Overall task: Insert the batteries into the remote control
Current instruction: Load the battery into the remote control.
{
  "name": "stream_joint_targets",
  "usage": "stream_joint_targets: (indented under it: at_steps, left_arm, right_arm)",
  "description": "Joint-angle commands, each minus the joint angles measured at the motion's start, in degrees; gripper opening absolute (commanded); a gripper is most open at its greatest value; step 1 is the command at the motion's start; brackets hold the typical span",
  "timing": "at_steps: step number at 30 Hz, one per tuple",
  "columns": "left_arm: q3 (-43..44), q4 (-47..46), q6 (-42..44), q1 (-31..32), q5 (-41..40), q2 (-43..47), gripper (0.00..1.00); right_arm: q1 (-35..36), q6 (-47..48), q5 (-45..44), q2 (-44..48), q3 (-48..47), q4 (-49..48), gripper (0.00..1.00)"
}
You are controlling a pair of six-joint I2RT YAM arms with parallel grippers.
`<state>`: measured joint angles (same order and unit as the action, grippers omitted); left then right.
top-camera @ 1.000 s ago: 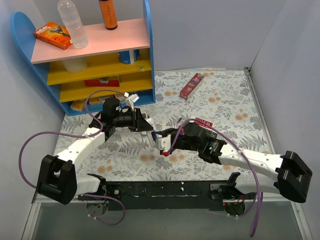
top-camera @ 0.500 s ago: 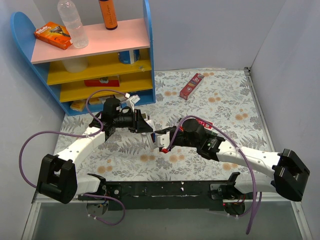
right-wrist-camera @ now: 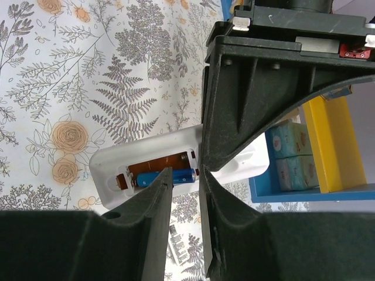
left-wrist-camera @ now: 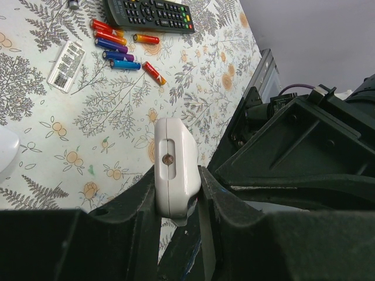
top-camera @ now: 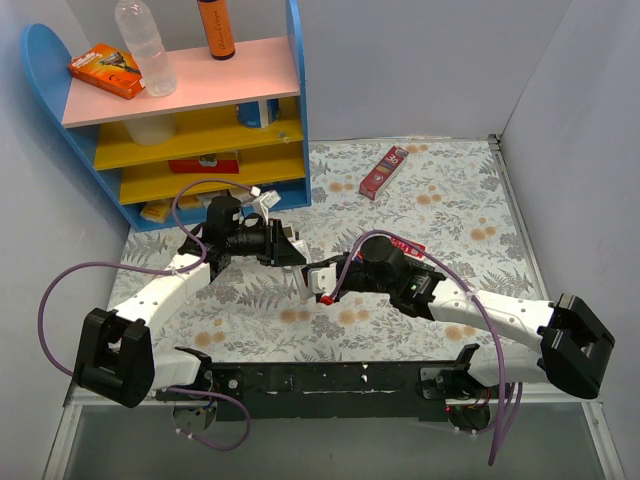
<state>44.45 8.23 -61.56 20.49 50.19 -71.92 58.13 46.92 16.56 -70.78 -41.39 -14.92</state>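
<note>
My left gripper is shut on the white remote and holds it above the table; in the left wrist view the remote sits end-on between the jaws of that gripper. In the right wrist view the remote shows its open battery bay with one blue battery lying in it. My right gripper hovers just over the bay, jaws slightly apart and empty. Several loose red, orange and blue batteries lie on the table.
A black remote lies beyond the loose batteries. A white labelled cover lies beside them. A blue shelf unit stands at the back left. A red-and-white item lies at the back. Grey walls close in both sides.
My right arm has moved a little left, bringing its gripper closer over the remote. The left arm holds the remote still.
</note>
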Motion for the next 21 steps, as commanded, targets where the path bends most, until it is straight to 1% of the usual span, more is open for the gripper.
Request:
stream_joint_targets:
  at_steps: [1,8,21]
  left_arm:
    - [2.0,-0.2,0.8,0.3,1.4,1.2,0.0]
    - [2.0,-0.2,0.9,0.3,1.6,1.3,0.0]
    - [2.0,-0.1,1.0,0.3,1.4,1.8,0.0]
  right_arm:
    - [-0.4,-0.2,0.8,-0.2,-3.0,-1.5,0.31]
    - [-0.6,-0.3,1.0,-1.0,-3.5,-1.0,0.31]
    - [-0.7,-0.3,1.7,-2.7,-4.5,1.2,0.24]
